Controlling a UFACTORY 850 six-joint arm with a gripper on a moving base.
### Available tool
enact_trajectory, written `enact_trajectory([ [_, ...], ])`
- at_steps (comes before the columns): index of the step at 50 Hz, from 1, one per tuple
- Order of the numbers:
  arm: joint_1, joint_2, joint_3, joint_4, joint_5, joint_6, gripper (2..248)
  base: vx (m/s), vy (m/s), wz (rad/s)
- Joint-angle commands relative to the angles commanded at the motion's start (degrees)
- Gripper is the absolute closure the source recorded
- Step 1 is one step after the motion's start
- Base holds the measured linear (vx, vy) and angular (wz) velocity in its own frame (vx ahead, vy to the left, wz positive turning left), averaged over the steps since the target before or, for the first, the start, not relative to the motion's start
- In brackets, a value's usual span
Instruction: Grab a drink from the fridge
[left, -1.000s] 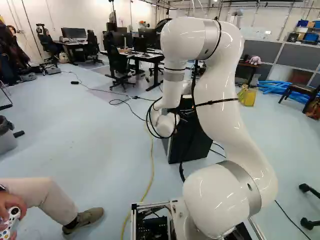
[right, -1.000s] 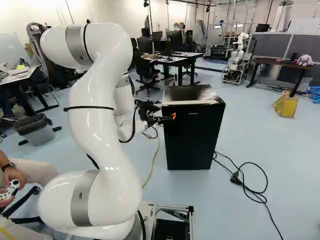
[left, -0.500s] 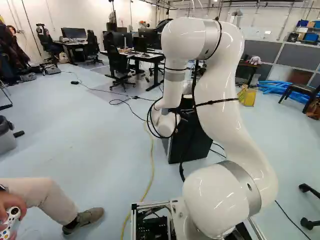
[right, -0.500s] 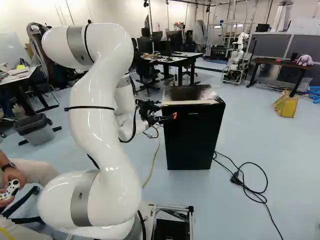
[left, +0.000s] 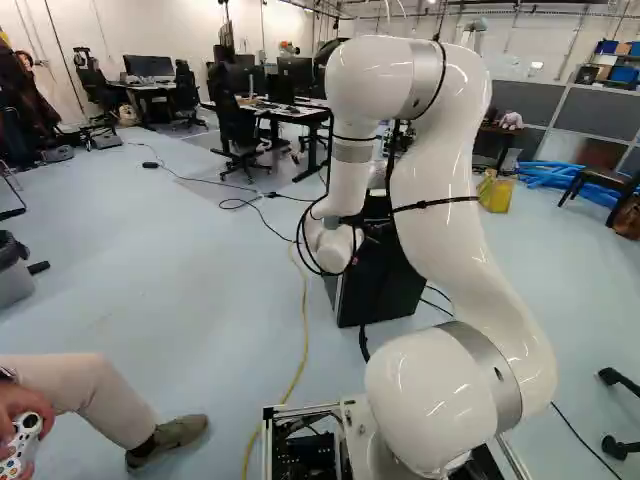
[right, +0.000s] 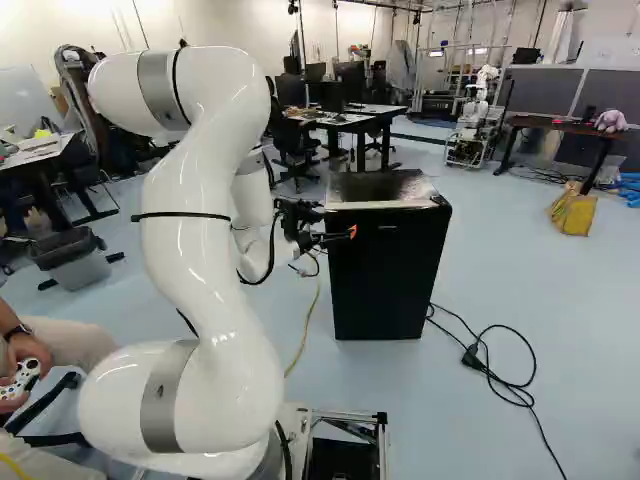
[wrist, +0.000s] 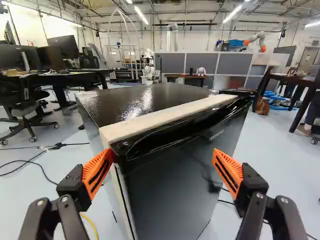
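Right base view: my arm (right: 210, 250) rises left of the middle and bends down to my gripper (right: 342, 236), which stands at the near upper corner of the fridge (right: 388, 275); the fridge stands upright on the floor (right: 560, 330), black in front, its door seemingly shut; a black cable (right: 510, 385) lies loosely coiled just beside it; another robot (right: 475, 120) stands well beyond.

Left base view: the fridge stands behind my bent arm, partly hidden by it; a yellow cable (left: 303, 340) runs along the floor nearer the base; a yellow bag (left: 495, 191) stands farther off, right of my arm.

Wrist view: my gripper (wrist: 162, 154) is spread wide, nothing clamped; the fridge's upper front lies ahead of and between the orange pads (wrist: 97, 174); one pad sits at the door's side edge, contact with it not determinable; the other stands before the door's face; a pale strip (wrist: 165, 118) runs along the front of the glossy dark top (wrist: 145, 100).
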Motion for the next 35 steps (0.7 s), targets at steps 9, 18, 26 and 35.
enact_trajectory([
  [9, -0.45, 0.56, 0.93, 0.0, 0.0, 0.0, 3, 0.0, 0.0, 0.0],
  [18, -0.5, 1.47, 2.43, 0.0, 0.0, 0.0, 3, 0.0, 0.0, 0.0],
  [26, -0.41, 2.39, 3.93, 0.0, 0.0, 0.0, 3, 0.0, -0.002, -0.007],
  [35, -0.28, 3.43, 5.64, 0.0, 0.0, 0.0, 3, -0.001, -0.001, -0.004],
])
